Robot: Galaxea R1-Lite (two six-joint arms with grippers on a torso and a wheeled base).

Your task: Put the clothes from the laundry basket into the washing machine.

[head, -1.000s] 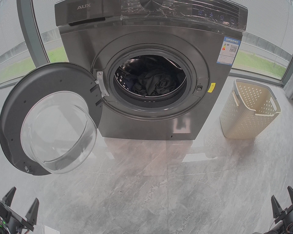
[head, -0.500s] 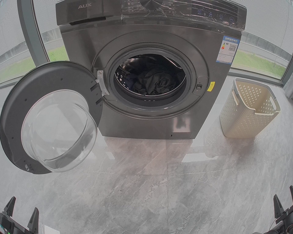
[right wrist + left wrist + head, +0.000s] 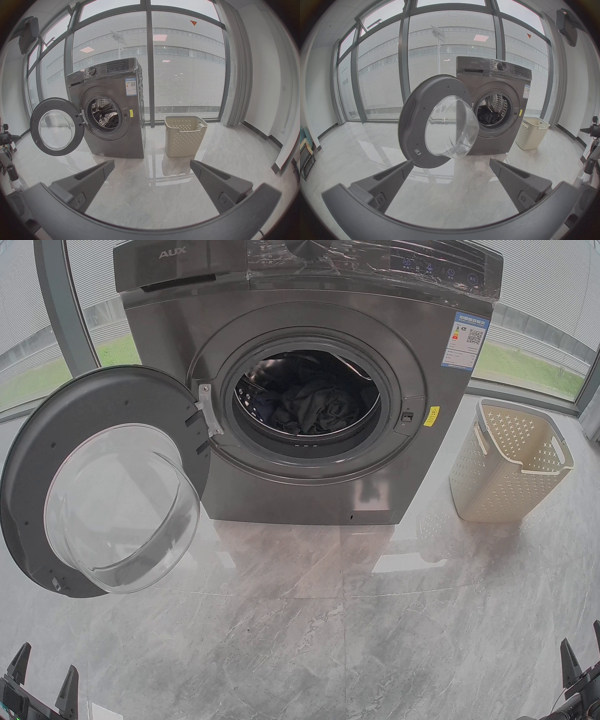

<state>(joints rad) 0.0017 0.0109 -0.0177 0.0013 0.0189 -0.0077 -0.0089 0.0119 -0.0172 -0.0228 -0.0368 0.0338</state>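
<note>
Deep in the washer (image 3: 350, 502), dark clothes (image 3: 312, 409) in a heap, door (image 3: 81, 402) swung wide for loading. Basket (image 3: 494, 490) upright just beside, seemingly bare, so task likely done. Left gripper (image 3: 45, 662) and right gripper (image 3: 581, 635) low over the floor, fingers spread, holding nothing.

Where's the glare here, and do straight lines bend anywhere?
Head view: the glossy floor mirrors the washing machine and laundry basket. Right wrist view: the basket's reflection lies before it. Both wrist views: window frames bow, corners go dark.
</note>
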